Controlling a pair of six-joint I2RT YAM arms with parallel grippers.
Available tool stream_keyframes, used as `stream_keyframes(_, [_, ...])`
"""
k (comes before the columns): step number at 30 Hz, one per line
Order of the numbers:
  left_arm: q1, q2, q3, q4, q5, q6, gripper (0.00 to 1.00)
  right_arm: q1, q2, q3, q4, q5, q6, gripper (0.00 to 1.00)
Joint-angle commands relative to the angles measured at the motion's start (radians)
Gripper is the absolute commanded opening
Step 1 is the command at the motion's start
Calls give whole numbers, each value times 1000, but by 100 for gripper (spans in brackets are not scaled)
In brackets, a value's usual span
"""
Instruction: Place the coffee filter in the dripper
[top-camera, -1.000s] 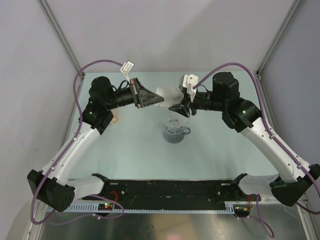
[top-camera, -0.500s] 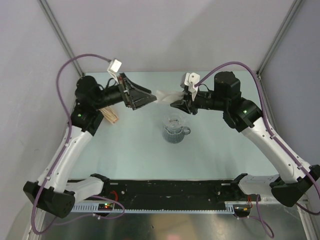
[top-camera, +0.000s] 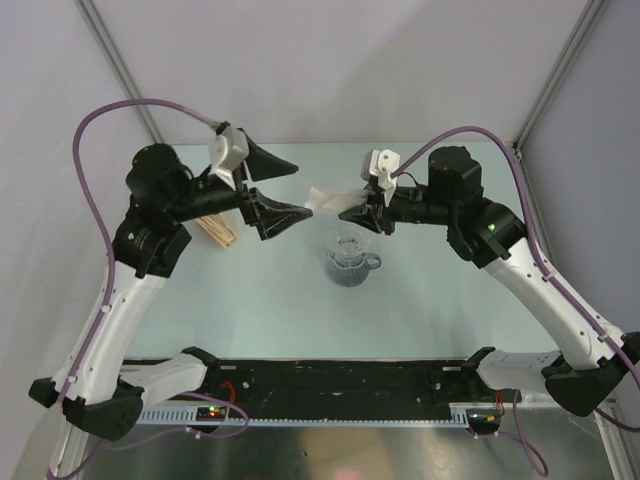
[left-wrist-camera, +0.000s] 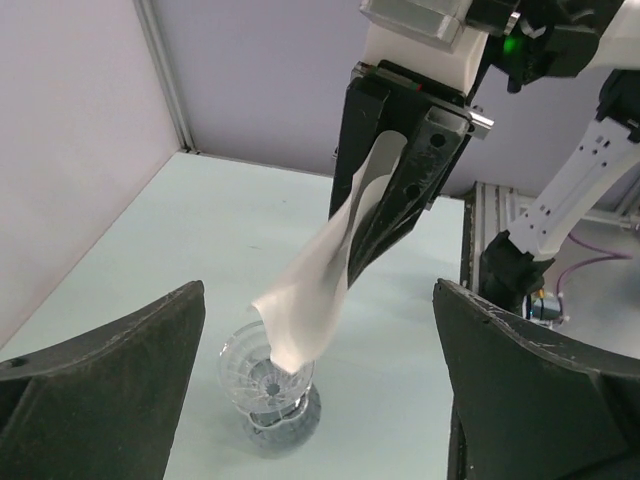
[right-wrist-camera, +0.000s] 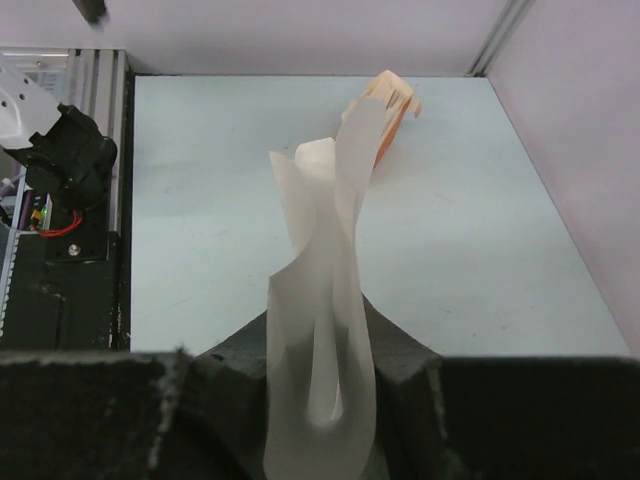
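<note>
The coffee filter (top-camera: 326, 196) is a thin white paper piece, folded and twisted, held in the air by one end. My right gripper (top-camera: 360, 209) is shut on the filter (right-wrist-camera: 318, 300), whose fold shows squeezed between the two dark fingers (right-wrist-camera: 405, 362). The filter's free end (left-wrist-camera: 300, 320) hangs above the dripper (left-wrist-camera: 266, 385). The dripper (top-camera: 349, 256) is a ribbed clear funnel sitting on a grey glass jug, which has its handle to the right. My left gripper (top-camera: 301, 188) is open just left of the filter, its fingers (left-wrist-camera: 110, 385) wide apart and touching nothing.
A tan flat stack (top-camera: 216, 229) lies on the table at the left, under my left arm; it also shows orange behind the filter in the right wrist view (right-wrist-camera: 386, 98). Grey walls close the back and sides. A black rail (top-camera: 340, 380) runs along the near edge.
My left gripper has let go of the filter, opened wide and drawn back to the left. My right gripper has closed on the filter and now holds it alone.
</note>
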Motion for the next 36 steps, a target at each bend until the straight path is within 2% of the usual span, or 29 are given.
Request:
stream_keyframes(1, [-70,45,74,-135,-71,190,100,21,-18,-2,6,-15,8,24])
stream_keyframes(8, [-194,73,92,-200,-190,283,99,36,-20,-6,-3,-14,9,23])
stream_keyframes(12, [-242,79,94,-208,-224,303,91,49,-20,-9,-12,-18,8,23])
stream_keyframes(14, [-254,84,97,-208,-224,305,84,52,-23,-12,-14,-16,5,23])
stream_keyframes(19, [-260,95,96,-211,-207,293,59,56,-29,-15,-6,-5,12,23])
stream_keyframes(22, [-261,96,90,-212,-194,289,49,56,-38,-15,-3,-4,19,22])
stream_keyframes(24, [-259,96,87,-214,-187,292,38,57,-47,-15,-12,-9,18,22])
stream_keyframes(27, [-258,91,83,-216,-171,309,16,57,-61,-15,-34,-30,16,22])
stream_keyframes(28, [-257,88,81,-218,-161,316,9,56,-66,-15,-40,-40,19,24])
stream_keyframes(30, [-247,81,76,-218,-135,335,2,52,-78,-15,-61,-62,24,34])
stream_keyframes(33, [-226,68,72,-217,-85,356,0,25,-98,-15,-92,-115,51,52])
stream_keyframes(36, [-216,65,74,-217,-46,358,0,-14,-113,-15,-120,-171,87,61])
